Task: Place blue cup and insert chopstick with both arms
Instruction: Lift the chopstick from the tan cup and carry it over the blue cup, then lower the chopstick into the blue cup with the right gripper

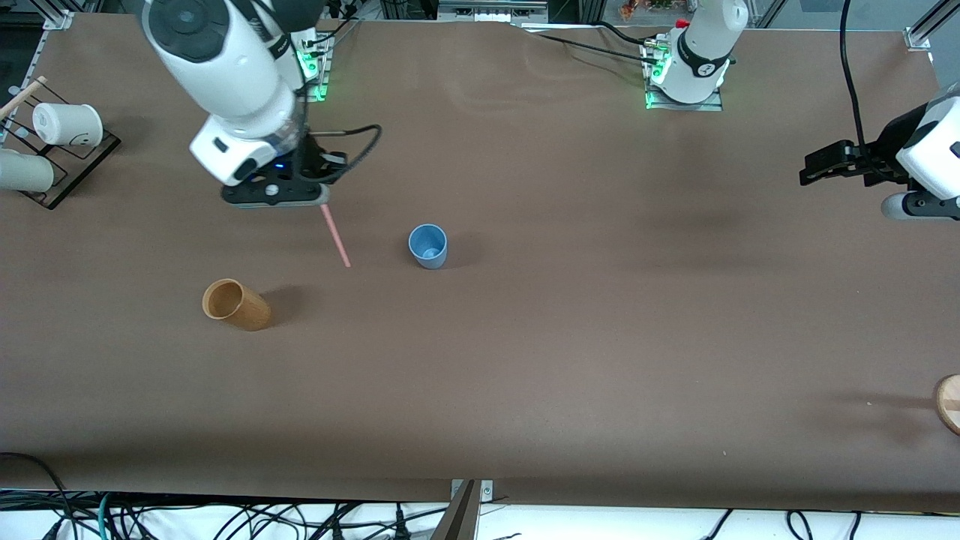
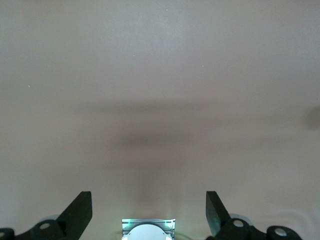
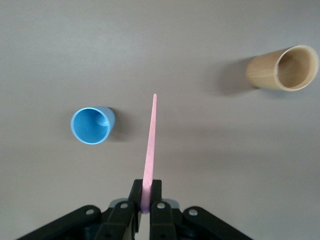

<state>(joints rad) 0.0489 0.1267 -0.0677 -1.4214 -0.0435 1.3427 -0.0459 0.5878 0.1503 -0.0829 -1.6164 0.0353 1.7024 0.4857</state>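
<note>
Front view first: the right end effector (image 1: 324, 201) hangs over the brown table (image 1: 570, 360) toward the right arm's end, clenched on the top of the pink chopstick (image 1: 335, 235). The stick slants down from it, its free tip just short of the blue cup (image 1: 428, 246). That cup stands upright on the table, mouth up, beside the chopstick's tip and a little toward the left arm's end from the end effector. A tan cup (image 1: 236, 304) stands upright below the end effector in this view, nearer the camera than the blue cup and well apart from it. Two white cups (image 1: 67, 124) rest on a dark rack (image 1: 75, 169) at the right arm's end of the table; there is a faint mark on one, but no writing I can read. The left end effector (image 1: 814, 166) waits up in the air over the left arm's end of the table, fingers spread, nothing between them. A round wooden piece (image 1: 949, 403) peeks in at the table's edge there.

Left wrist view now: the left end effector (image 2: 148, 212) is released, both black fingers (image 2: 79, 212) wide apart, only bare table (image 2: 160, 75) beneath.

Right wrist view: the right end effector (image 3: 146, 202) grips the chopstick (image 3: 150, 150) at its thick end, the stick pointing straight out ahead. The blue cup (image 3: 92, 125) sits just to one side of the stick, near its tip, not touching. The tan cup (image 3: 283, 68) lies well off to the opposite flank, mouth open toward the camera. No labels or brand marks legible anywhere.
</note>
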